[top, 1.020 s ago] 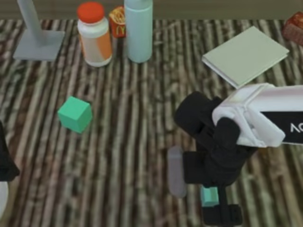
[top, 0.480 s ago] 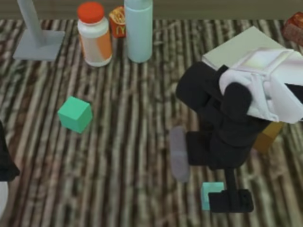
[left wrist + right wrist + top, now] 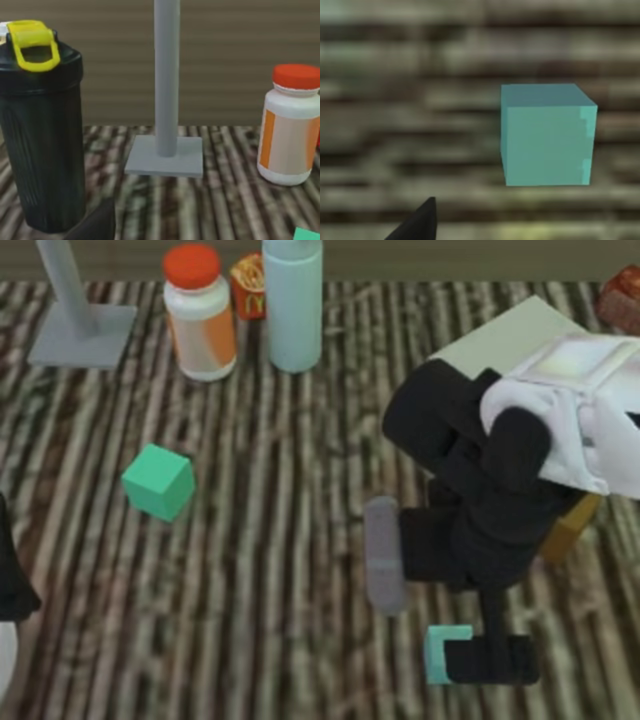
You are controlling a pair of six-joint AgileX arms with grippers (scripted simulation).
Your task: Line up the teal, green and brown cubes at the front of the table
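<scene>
The small teal cube (image 3: 437, 652) (image 3: 545, 135) stands free on the striped table (image 3: 270, 620) near the front, right of the middle. My right gripper (image 3: 440, 612) hovers open over it, one dark finger (image 3: 492, 660) right beside the cube and nothing held. The brown cube (image 3: 570, 527) peeks out from under the right arm, farther back and to the right. Alone at mid-left sits the green cube (image 3: 158, 481), its corner showing as green cube (image 3: 307, 235). My left gripper (image 3: 8, 585) is parked at the left edge, open.
Along the back stand a grey post on a base (image 3: 80, 320), a white bottle with a red cap (image 3: 200, 315), a red-and-yellow box (image 3: 248, 285) and a pale teal bottle (image 3: 293, 305). A pale book (image 3: 500, 335) lies back right. A black shaker (image 3: 40, 130) stands near the left gripper.
The right gripper has let go of the teal cube and drawn up and back to the right. The cube stays on the table, and the brown cube has come into view.
</scene>
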